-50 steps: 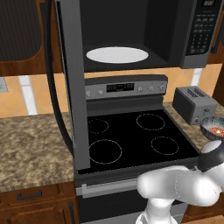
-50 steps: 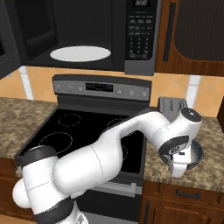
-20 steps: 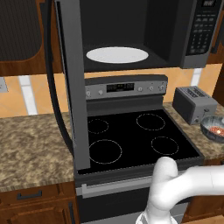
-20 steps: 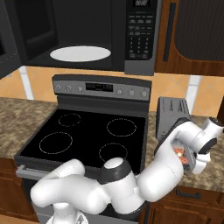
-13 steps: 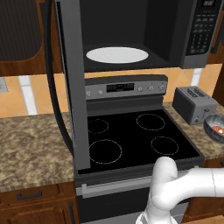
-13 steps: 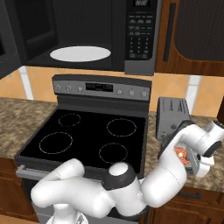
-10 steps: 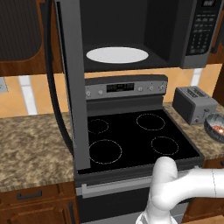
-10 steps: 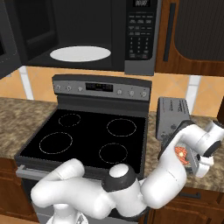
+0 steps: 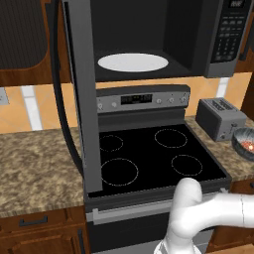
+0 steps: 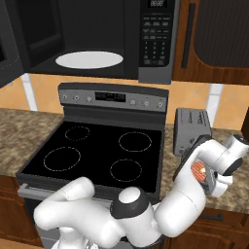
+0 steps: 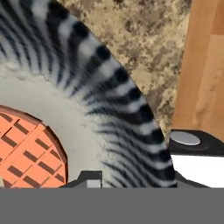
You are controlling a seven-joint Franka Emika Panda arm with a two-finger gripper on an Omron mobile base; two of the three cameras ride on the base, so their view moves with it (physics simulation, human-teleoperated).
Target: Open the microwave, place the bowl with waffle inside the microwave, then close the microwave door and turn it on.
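The gripper (image 11: 131, 173) sits right down at the bowl (image 11: 100, 109), one fingertip inside the ribbed wall and one outside, straddling the rim; whether it is clamped I cannot tell. The waffle (image 11: 26, 151), orange and gridded, lies on the bowl's pale floor. From the left base view the bowl (image 9: 244, 142) sits on the granite counter (image 9: 34, 163) right of the toaster (image 9: 220, 118), with the microwave door (image 9: 82, 94) swung open and the turntable plate (image 9: 133, 62) showing inside the microwave (image 9: 198, 34).
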